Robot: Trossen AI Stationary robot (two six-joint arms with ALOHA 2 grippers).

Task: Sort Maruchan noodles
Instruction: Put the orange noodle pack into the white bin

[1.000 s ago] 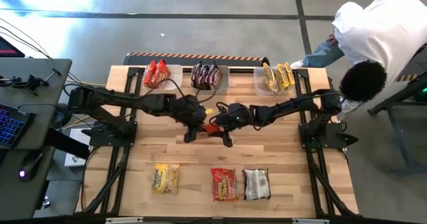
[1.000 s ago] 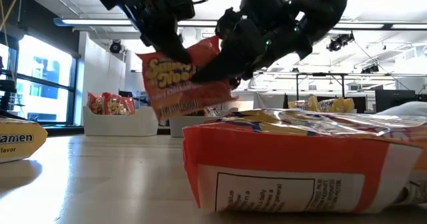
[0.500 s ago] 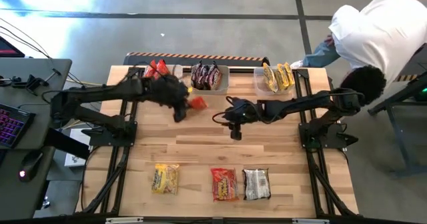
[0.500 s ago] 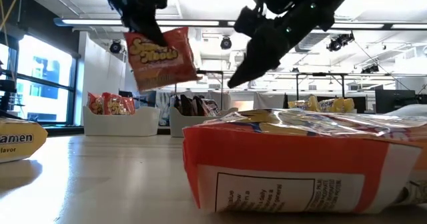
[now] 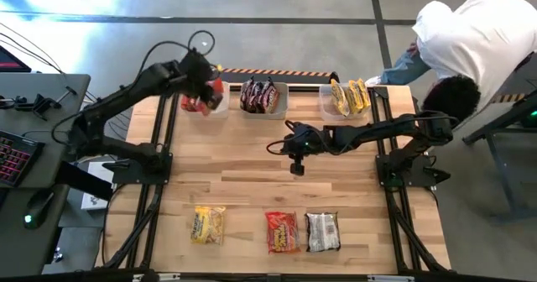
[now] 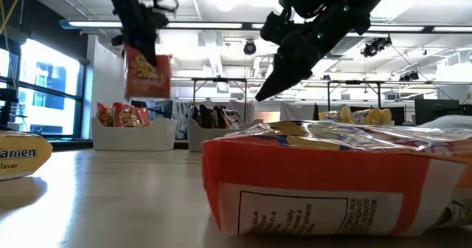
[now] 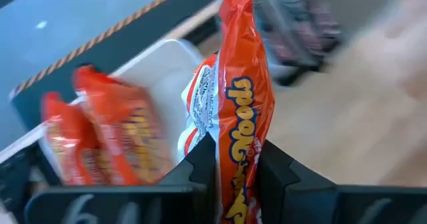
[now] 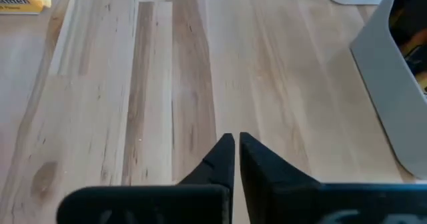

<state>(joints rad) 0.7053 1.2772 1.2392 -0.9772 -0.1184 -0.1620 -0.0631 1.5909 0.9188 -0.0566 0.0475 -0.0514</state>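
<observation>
A red-orange Maruchan noodle packet (image 6: 147,74) hangs in my left gripper (image 6: 140,47) over the far-left bin (image 5: 220,104), which holds other red packets (image 7: 100,137). My right gripper (image 5: 295,166) hovers shut over the middle of the table with nothing between its fingers (image 8: 223,159). The middle bin (image 5: 284,107) holds dark packets and the right bin (image 5: 325,107) holds yellow ones. A yellow packet (image 5: 208,225), a red packet (image 5: 282,232) and a silver packet (image 5: 321,232) lie flat near the table's near edge. My left gripper pinches the red-orange packet between its two fingers (image 7: 200,164), one on each flat face, at its upper end (image 6: 141,56). The fingers come from above, slanting down toward the near right. The packet hangs upright below them, clear of the bin and the table.
A person in a white top (image 5: 478,39) bends over the table's far right corner, a foot near the right bin. The wooden table (image 5: 252,190) is bare between the bins and the near row of packets. A desk with a keyboard (image 5: 13,156) stands to the left.
My left gripper has carried the red-orange packet up and toward the far left, from the table's middle to above the left bin, turning as it went. My right gripper has come away from the packet, risen a little and shut.
</observation>
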